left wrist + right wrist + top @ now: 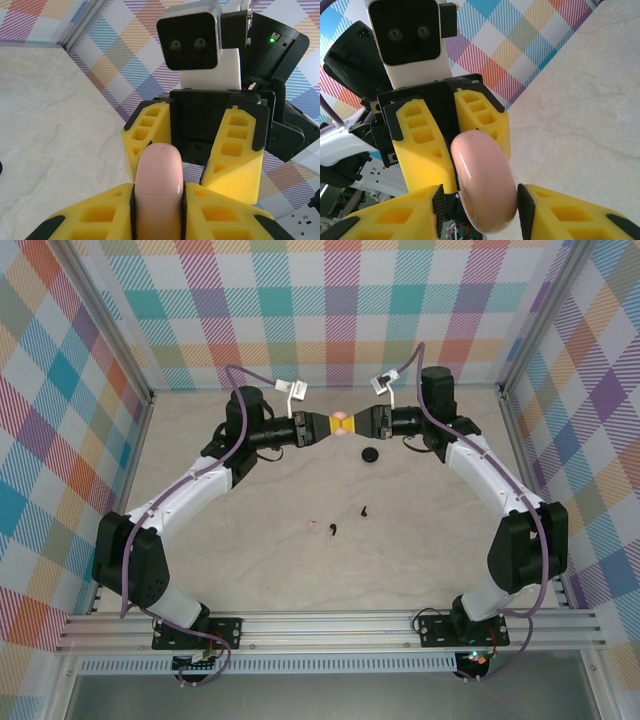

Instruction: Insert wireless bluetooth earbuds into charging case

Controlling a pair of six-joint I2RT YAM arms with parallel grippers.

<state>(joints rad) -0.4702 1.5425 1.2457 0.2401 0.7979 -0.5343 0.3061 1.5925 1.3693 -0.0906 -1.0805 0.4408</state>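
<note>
Pressed hard on the lower half of the pink case (159,170), the left gripper (159,200) holds it up off the table (250,560), far from the arm bases, with the rounded free end pointing at the other arm. On the right gripper (480,205) the jaws stand part-spread on either side of that free end. Its pads sit very close to the shell, but I cannot tell whether they actually press on it. A thin seam runs across the case and looks closed, so the step in hand seems to be getting the lid open rather than loading anything. The earbuds lie on the table well apart from the case, nearer the bases: a black one (365,509), a second black one (331,530) and a whitish one (312,525) just beside it. A small black disc (370,455) lies below the grippers. Next, the right gripper likely needs a firm hold above the seam and a hinging pull while the left keeps the base steady. No brand, label or writing can be read on the case.
</note>
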